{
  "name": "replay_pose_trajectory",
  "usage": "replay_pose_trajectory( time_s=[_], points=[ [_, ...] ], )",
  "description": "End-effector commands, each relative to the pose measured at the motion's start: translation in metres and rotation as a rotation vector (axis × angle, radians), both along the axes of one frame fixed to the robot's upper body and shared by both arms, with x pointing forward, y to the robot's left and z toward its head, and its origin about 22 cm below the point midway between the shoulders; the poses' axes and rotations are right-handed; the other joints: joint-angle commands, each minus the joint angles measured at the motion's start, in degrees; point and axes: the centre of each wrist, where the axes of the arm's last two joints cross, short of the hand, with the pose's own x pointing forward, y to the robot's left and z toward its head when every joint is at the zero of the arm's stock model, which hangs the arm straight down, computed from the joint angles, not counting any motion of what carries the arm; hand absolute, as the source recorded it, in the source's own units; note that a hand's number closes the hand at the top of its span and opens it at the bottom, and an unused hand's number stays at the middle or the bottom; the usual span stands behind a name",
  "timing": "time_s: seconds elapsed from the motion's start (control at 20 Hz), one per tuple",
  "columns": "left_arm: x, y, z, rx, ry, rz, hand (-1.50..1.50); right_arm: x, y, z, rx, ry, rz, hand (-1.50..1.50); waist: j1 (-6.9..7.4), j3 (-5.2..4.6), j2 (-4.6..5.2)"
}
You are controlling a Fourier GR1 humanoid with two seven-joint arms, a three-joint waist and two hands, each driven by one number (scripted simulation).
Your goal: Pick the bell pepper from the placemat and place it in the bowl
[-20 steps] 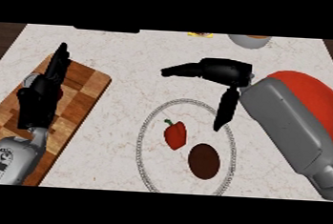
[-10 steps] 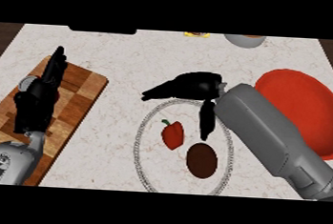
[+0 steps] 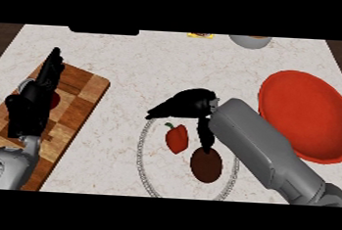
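Note:
A small red bell pepper with a green stem lies on a round pale placemat at the counter's middle. A dark brown round object sits on the same mat, just right of the pepper. My right hand hovers over the mat's far edge, just above the pepper, its fingers straight and close together, the thumb pointing down beside the pepper. Nothing is in it. The red bowl stands at the right. My left hand rests open over the wooden board at the left.
A wooden cutting board lies at the left with a small red item mostly hidden under my left hand. At the counter's far edge stand a grey bowl, a small yellow item and a black object.
My right arm has swung left from beside the red bowl to over the placemat, uncovering the bowl. The hand now sits just above the pepper. The left hand has barely moved.

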Motion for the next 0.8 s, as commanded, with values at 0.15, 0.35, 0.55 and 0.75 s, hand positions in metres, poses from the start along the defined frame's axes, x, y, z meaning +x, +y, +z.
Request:
replay_pose_trajectory(
  time_s=[0.15, 0.35, 0.55, 0.75],
  points=[
    [0.003, -0.003, -0.003, -0.001, 0.009, -0.008, 0.00, -0.007, 0.023, -0.037, -0.017, 0.010, 0.011, -1.50, 0.19, 0.01, 0.17],
    [0.003, 0.006, -0.002, -0.007, 0.006, -0.009, 0.00, -0.005, 0.025, -0.049, -0.032, 0.027, -0.004, -1.50, 0.33, 0.00, 0.23],
    [0.004, 0.014, 0.004, -0.008, -0.001, 0.004, 0.00, -0.014, 0.011, -0.066, -0.019, 0.026, 0.011, -1.50, 0.02, 0.01, 0.12],
    [0.000, 0.006, -0.001, 0.003, -0.003, -0.026, 0.00, -0.010, 0.021, -0.067, -0.052, -0.015, 0.077, 1.50, 0.54, 0.01, 0.23]
  ],
)
